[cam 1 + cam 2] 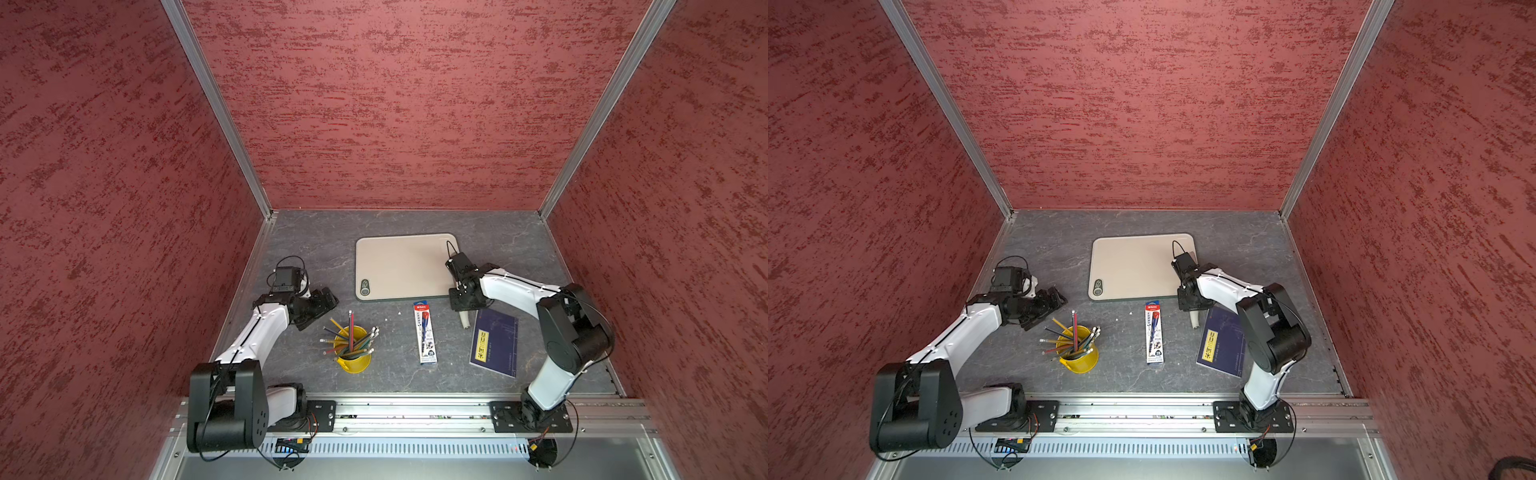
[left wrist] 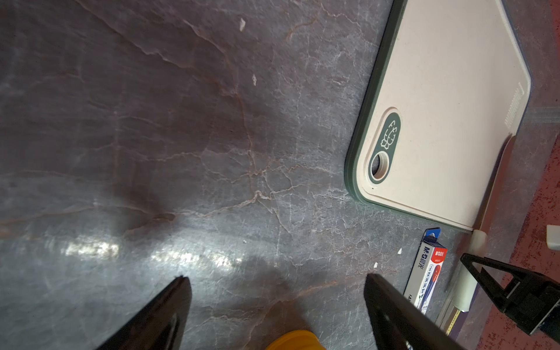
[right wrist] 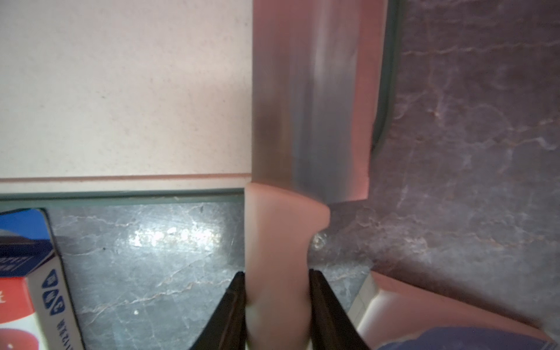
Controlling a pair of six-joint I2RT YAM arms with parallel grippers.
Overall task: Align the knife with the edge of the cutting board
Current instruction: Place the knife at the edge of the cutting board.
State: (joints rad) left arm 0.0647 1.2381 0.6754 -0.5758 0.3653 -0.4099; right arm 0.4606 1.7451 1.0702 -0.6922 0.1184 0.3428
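**Knife and board.** The knife (image 3: 306, 121) is lying with its blade along the cutting board (image 3: 121, 91) edge on the right arm's side. Its white handle is sticking out past the board's near edge, over the surface (image 1: 498, 241). The right hand (image 3: 277, 275) is clamping the handle. The left hand (image 2: 275, 278), jaws apart and empty, is hovering off the board's hole corner. A pen pack (image 1: 425, 332), notebook (image 1: 494, 343) and pencil cup (image 1: 353, 353) are sitting before the board's near edge.

Pen pack (image 2: 428, 271): "M&G" in blue on white side, repeated in white on red patch; finer print illegible.
Notebook (image 1: 496, 343): yellow label, characters unreadable.
Board (image 2: 448, 75): white pictogram on dark oval; embossed corner lettering illegible.
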